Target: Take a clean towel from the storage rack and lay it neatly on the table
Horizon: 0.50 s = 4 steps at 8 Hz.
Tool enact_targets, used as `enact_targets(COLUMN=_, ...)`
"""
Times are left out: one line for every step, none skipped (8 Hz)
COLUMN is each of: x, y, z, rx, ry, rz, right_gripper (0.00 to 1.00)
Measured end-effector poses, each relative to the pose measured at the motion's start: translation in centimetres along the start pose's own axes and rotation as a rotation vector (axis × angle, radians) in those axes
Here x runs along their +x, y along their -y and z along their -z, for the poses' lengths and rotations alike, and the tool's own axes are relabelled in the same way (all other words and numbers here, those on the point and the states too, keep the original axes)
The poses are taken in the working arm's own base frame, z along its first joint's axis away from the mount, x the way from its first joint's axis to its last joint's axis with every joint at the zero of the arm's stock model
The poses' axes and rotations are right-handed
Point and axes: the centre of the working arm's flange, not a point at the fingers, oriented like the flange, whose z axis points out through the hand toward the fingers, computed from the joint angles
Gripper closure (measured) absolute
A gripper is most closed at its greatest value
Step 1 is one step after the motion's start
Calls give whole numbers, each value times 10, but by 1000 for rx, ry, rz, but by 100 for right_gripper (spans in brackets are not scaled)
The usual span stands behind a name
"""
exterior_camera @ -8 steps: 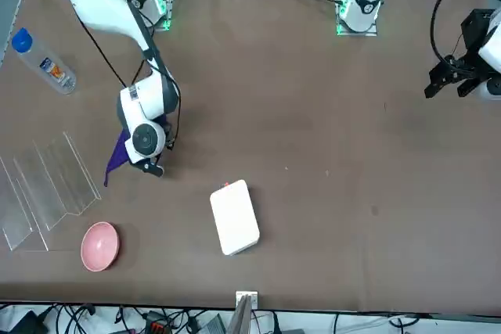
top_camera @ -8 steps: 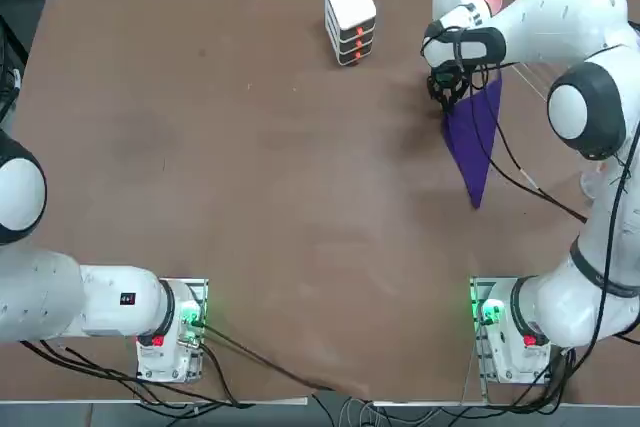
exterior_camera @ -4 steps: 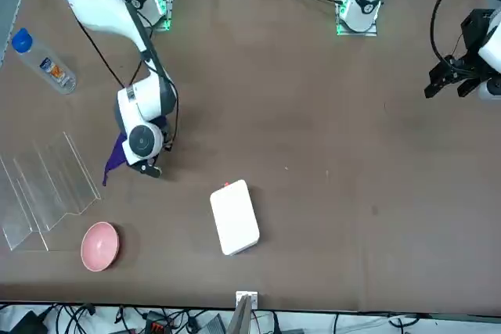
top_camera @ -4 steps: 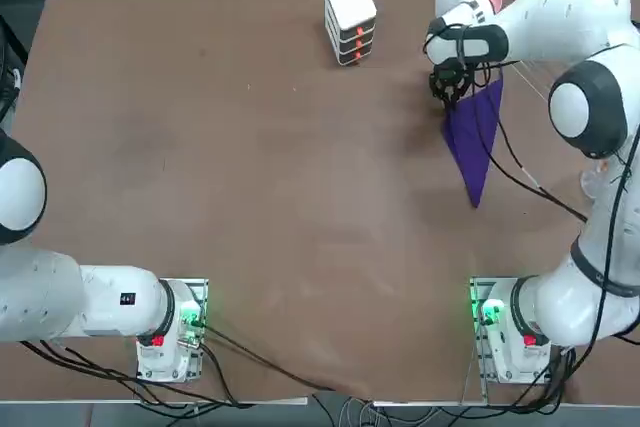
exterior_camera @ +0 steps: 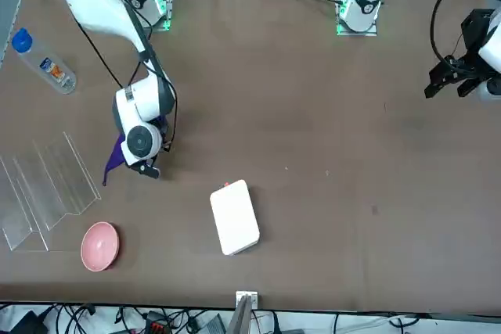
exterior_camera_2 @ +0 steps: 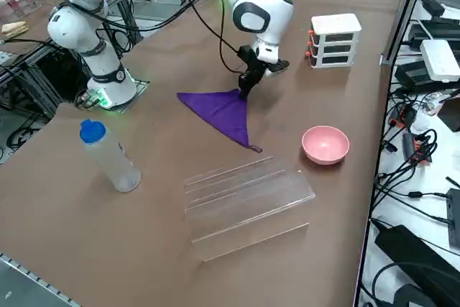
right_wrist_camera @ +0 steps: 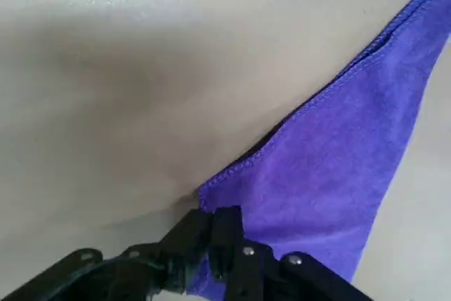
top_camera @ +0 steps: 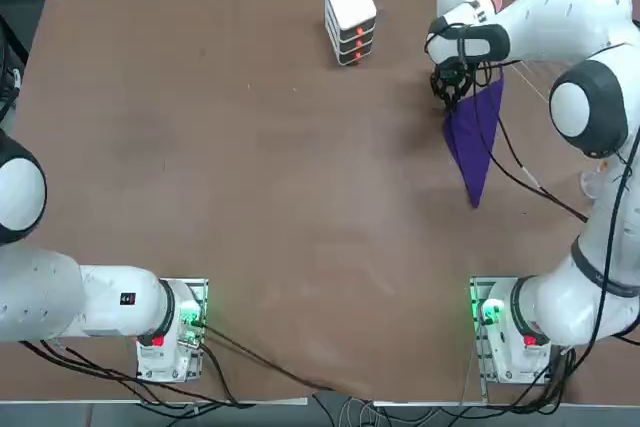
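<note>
You have the bottle [exterior_camera_2: 109, 157] on the left in the side view, standing upright on the table [exterior_camera_2: 86, 249] with its blue cap up. Just beside it sits the rack [exterior_camera_2: 244, 203], a set of clear parallel ribs, with nothing in it. The pink bowl [exterior_camera_2: 325, 144] stands just beyond the rack's far end.

Next comes the towel [exterior_camera_2: 223, 114], one tip close to the rack. It spreads as a purple triangle on the table, its long tip pointing back toward the rack and bowl. From overhead you see the same towel [top_camera: 474, 139] narrowing to a point toward the robot's base.

At the towel's far corner you find the right gripper [exterior_camera_2: 246, 83], pointing down with its fingers pinched together on the cloth's edge. Your wrist camera confirms it: the gripper [right_wrist_camera: 218, 234] has the hemmed corner of the towel [right_wrist_camera: 338, 174] caught between closed fingers, the rest of the cloth fanning out over the pale-looking tabletop.

Farthest off stands the white box [exterior_camera_2: 335, 39] with orange marks, apart from everything else.
</note>
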Motion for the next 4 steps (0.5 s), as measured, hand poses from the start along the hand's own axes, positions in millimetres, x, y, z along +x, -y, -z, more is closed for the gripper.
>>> enact_targets(x=0, y=0, z=0, rx=0, ry=0, rz=2, right_gripper=92)
enact_targets(x=0, y=0, z=0, rx=0, ry=0, rz=3, right_gripper=93)
enact_targets(x=0, y=0, z=0, rx=0, ry=0, rz=3, right_gripper=94)
enact_targets(x=0, y=0, z=0, rx=0, ry=0, rz=4, right_gripper=94)
